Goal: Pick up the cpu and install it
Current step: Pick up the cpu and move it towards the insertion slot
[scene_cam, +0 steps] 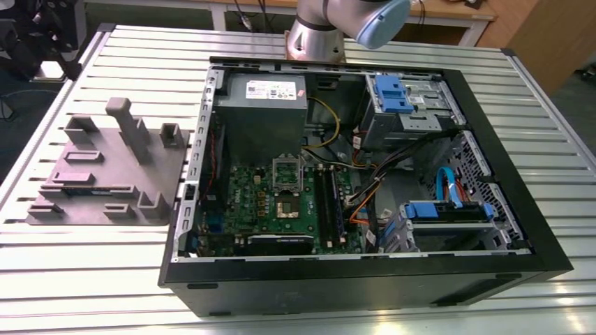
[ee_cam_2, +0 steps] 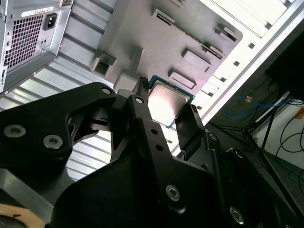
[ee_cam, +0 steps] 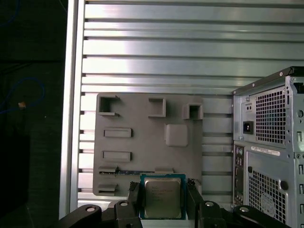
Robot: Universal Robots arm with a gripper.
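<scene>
At nine o'clock in the exterior view you had the grey fixture block (scene_cam: 102, 174) lying flat on the slatted metal table (scene_cam: 84, 279), not far from your gripper. From the centre out to three o'clock lay the open computer case (scene_cam: 373, 279). Inside it the green motherboard (scene_cam: 242, 188) sat at about seven o'clock, with the socket (scene_cam: 287, 204) near the board's middle and its contact field exposed. The metal socket frame (scene_cam: 287, 169) stood just at the socket's twelve o'clock side. The power supply (scene_cam: 265, 112) lay at the case's eleven o'clock, and blue drive caddies (scene_cam: 389, 94) sat at one o'clock and at four o'clock. At twelve o'clock your arm (scene_cam: 322, 31) ran up out of the picture. In both wrist views your gripper (ee_cam: 163, 186) (ee_cam_2: 166, 97) was closed on the cpu (ee_cam: 162, 202) (ee_cam_2: 167, 104). The black fingers (ee_cam: 134, 199) (ee_cam_2: 187, 128) pressed against two opposite edges of the chip, and its shiny metal top faced the cameras. The fixture block (ee_cam: 142, 118) (ee_cam_2: 156, 47) and the table (ee_cam: 142, 47) lay beyond the chip, farther from the cameras. The rear of the case (ee_cam: 270, 142) (ee_cam_2: 28, 33) stood beside the block. How high the chip hung over the block, I could not tell.
</scene>
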